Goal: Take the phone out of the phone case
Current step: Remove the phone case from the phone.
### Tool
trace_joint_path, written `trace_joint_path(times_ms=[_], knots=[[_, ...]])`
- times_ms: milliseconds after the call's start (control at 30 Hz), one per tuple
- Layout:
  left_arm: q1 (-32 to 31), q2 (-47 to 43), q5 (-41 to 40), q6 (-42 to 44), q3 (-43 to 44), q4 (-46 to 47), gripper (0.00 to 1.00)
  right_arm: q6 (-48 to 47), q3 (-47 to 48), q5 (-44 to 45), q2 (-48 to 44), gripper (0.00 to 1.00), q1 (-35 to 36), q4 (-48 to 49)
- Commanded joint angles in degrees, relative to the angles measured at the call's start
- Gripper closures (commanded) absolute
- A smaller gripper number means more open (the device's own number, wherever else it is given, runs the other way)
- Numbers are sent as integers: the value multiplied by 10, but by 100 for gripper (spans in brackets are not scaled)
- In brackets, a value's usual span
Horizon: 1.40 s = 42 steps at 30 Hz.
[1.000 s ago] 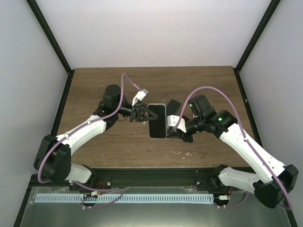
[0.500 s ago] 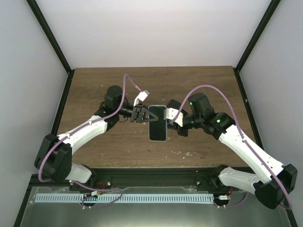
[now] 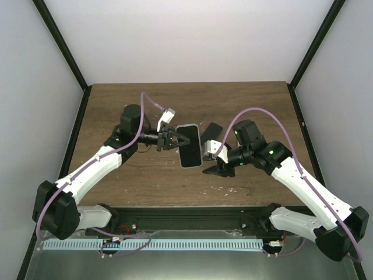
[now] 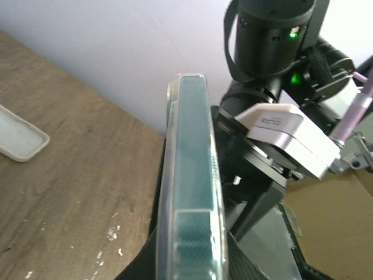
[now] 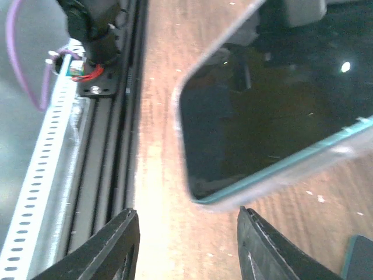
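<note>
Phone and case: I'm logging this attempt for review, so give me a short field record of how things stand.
phone: inside the clear case, held tilted above the table
left gripper: shut on one long edge of the cased phone
right gripper: open, fingers apart, just short of the phone's near corner, not touching it
extraction: not yet done

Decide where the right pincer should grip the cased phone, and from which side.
On the phone, probably the free right edge near the lower corner, from the right: the left pincer clamps its left edge; the open right pincer faces that corner.
</note>
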Motion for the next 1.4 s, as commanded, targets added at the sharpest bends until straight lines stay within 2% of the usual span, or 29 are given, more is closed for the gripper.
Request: trace_joint_path(times_ms=[0,133,433,867,1367], knots=[[6,-11,-50,51,21,-28,100,-9,5,-84,9,54,5,-41],[6,-10,-45,44,18,-20,100,23,10,-88,24,59,5,-14],[6,-11,-19,29,16,0,100,54,34,-24,61,73,4,10],[6,4,34,4,15,26,100,69,26,9,78,82,-5,53],[-5,19,82,-36,10,70,100,90,41,-37,116,81,-88,95]])
